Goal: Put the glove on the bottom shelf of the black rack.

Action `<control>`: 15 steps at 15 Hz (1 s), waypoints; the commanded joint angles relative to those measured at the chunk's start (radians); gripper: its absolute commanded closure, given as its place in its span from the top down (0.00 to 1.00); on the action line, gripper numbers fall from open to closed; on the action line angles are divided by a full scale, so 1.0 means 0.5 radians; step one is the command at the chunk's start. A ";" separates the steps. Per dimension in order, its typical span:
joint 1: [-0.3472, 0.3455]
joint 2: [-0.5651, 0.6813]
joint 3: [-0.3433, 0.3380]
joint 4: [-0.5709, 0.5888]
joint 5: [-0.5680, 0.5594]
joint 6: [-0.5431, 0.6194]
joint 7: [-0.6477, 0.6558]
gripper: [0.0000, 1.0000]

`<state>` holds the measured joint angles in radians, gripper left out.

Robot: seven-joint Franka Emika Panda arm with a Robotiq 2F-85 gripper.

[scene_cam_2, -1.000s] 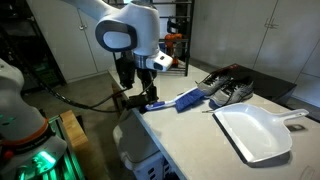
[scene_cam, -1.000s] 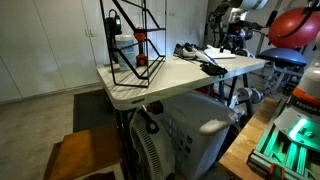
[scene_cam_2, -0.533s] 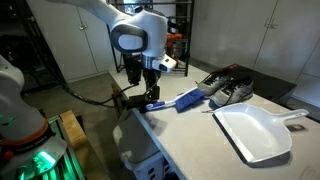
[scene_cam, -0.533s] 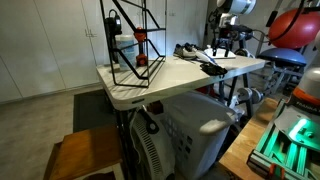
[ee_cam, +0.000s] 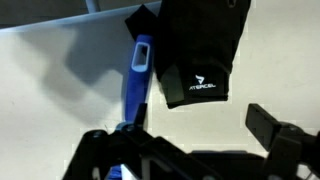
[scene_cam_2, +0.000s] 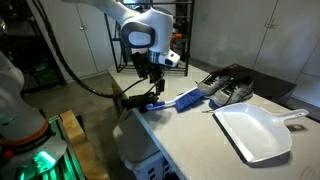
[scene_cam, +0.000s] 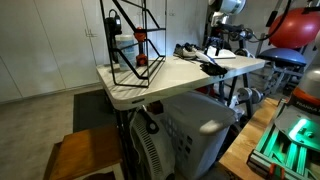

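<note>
The black glove with a white logo lies flat on the white table, at its edge in both exterior views. My gripper is open and empty and hovers above the table just short of the glove, which lies between and beyond its fingers. It shows in both exterior views. The black wire rack stands at the table's other end, far from the glove.
A blue brush lies right beside the glove. A pair of grey shoes and a white dustpan lie further along the table. The table edge is close to the glove.
The arm has moved sideways over the table toward the glove and brush. The glove, brush and rack have not moved.
</note>
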<state>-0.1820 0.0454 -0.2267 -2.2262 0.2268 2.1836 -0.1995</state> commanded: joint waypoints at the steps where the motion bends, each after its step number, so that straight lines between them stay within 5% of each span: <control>1: -0.020 0.018 0.034 0.015 -0.003 -0.005 -0.017 1.00; 15: -0.039 0.137 0.067 0.052 -0.014 -0.012 -0.583 1.00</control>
<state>-0.1851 0.0866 -0.2089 -2.2111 0.2190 2.1835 -0.4361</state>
